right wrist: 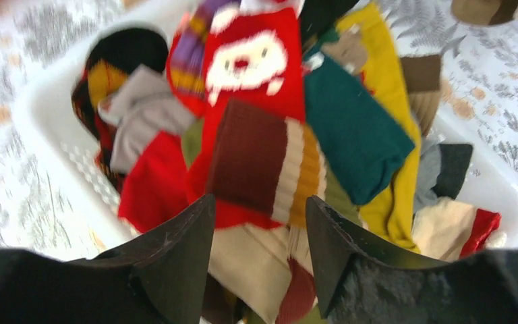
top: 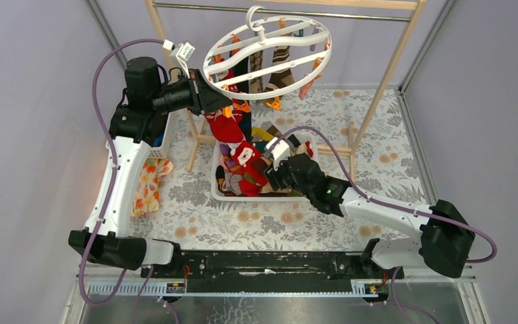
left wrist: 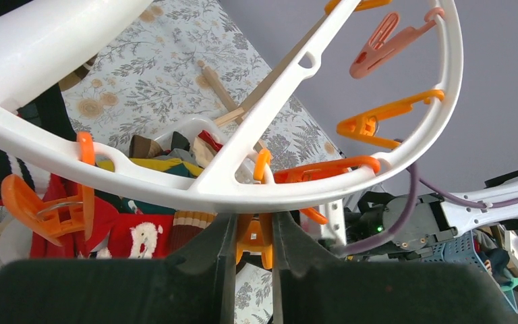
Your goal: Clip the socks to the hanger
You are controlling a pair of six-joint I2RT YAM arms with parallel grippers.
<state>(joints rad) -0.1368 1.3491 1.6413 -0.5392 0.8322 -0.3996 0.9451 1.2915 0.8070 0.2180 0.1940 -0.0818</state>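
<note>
The white oval hanger (top: 210,59) hangs tilted from the rail, with several socks (top: 280,67) clipped under it. My left gripper (top: 217,101) is raised to the ring's near edge (left wrist: 175,192). It is shut on an orange clip (left wrist: 264,244) that dangles just below the ring. A red sock (top: 224,125) hangs beneath that spot. My right gripper (top: 274,165) stands open low over the pile of socks in the white basket (top: 216,192), with nothing between its fingers. Under it lie a brown striped sock (right wrist: 263,158), a red Santa sock (right wrist: 249,57) and a teal sock (right wrist: 351,128).
The wooden-framed rail (top: 391,67) stands at the back over a flowered tablecloth (top: 391,162). An orange-flowered cloth (top: 148,189) lies left of the basket. More orange and pink clips (left wrist: 384,44) hang from the ring's far side.
</note>
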